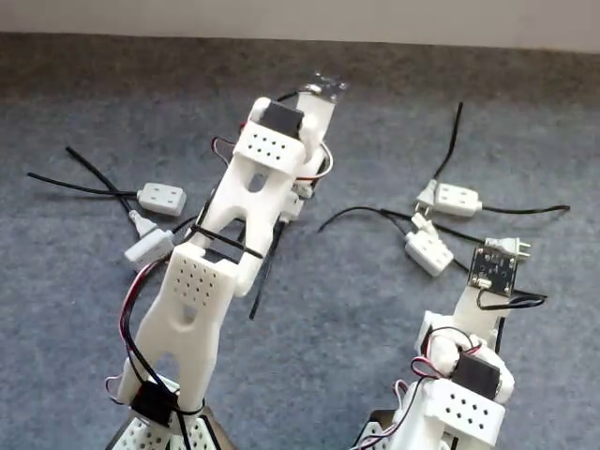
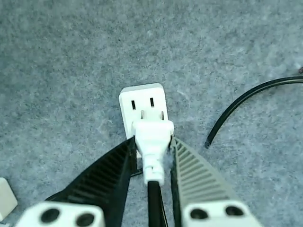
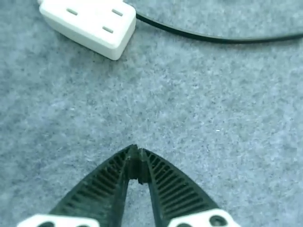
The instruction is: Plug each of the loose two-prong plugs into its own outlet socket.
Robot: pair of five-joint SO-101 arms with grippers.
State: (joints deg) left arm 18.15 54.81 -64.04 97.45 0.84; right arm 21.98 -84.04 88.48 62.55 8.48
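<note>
**Plug held at a socket by the left jaws; right jaws shut on nothing**

A white two-prong plug is gripped by its body between the jaws of the left gripper, at the tip of the left arm. Its black lead is run back between the fingers. The plug is held just above a white centre socket block, which lies flat on the grey tabletop. The prongs are in no slots yet, with the metal showing. The farther pair of slots is left free. A loose cord end is curved across the tabletop just beside this block.

On the outer side of the left arm, two more white blocks are seen close together: an outer socket block and a nearer socket block. Thin black cords are spread beyond them.

On the left arm's other side, well apart from it, an upper right socket block and a lower right socket block are laid. A white plug is seated at one end of each.

The right arm is drawn back beside the left arm's base. The jaws of the right gripper are closed together with nothing between them, over bare tabletop. A white socket block and its black cable lie ahead of them, untouched.
</note>
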